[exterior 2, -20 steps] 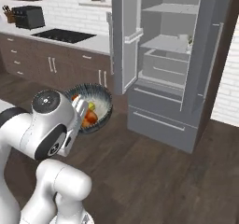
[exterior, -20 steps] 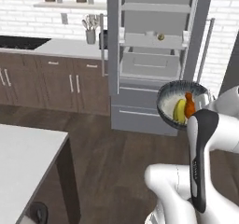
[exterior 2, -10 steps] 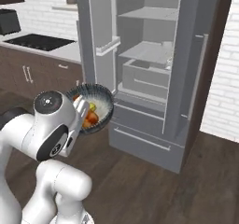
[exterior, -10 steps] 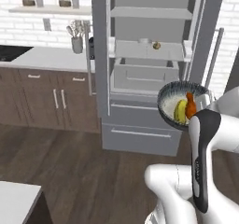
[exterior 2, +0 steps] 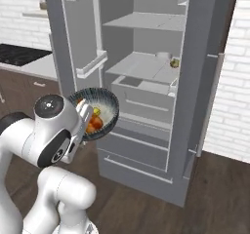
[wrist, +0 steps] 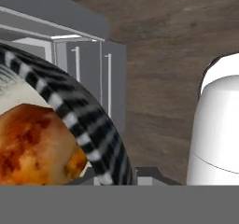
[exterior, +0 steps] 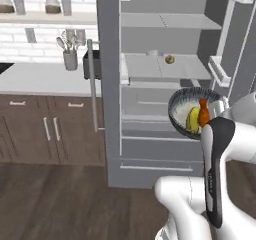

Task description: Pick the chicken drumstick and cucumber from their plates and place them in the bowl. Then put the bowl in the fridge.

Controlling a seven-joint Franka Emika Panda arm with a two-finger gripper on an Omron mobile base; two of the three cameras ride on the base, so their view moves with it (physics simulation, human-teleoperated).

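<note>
We see the bowl (exterior: 192,111) held up in the air in front of the open fridge (exterior: 150,84), tilted so that its pale inside faces the left base camera. The gripper (exterior 2: 87,115) is closed narrow on the bowl's rim, at the edge nearest the arm; in the right base view the hand sits against the bowl's (exterior 2: 100,112) left side. Inside the bowl lie the chicken drumstick (exterior: 203,113) and the cucumber (exterior: 193,119), touching each other, the drumstick to the right of the cucumber in the left base view. In the right base view the drumstick (exterior 2: 93,124) shows as an orange patch low in the bowl with the cucumber (exterior 2: 96,112) just above it. In the hand view the drumstick (wrist: 35,146) bulges large at the lower left, pressed inside the bowl's striped dark rim (wrist: 88,125).

The fridge (exterior 2: 146,82) stands with its doors swung wide, pale shelves (exterior 2: 146,67) showing; a small round thing (exterior 2: 174,62) rests near the right edge of the middle shelf. The bowl hangs level with the drawers below that shelf, outside the fridge, above the dark wood floor (exterior 2: 219,194). To the left of the fridge runs a tabletop (exterior: 45,79) over brown cabinets (exterior: 50,129), with a pot of utensils (exterior: 70,59) near its back edge.
</note>
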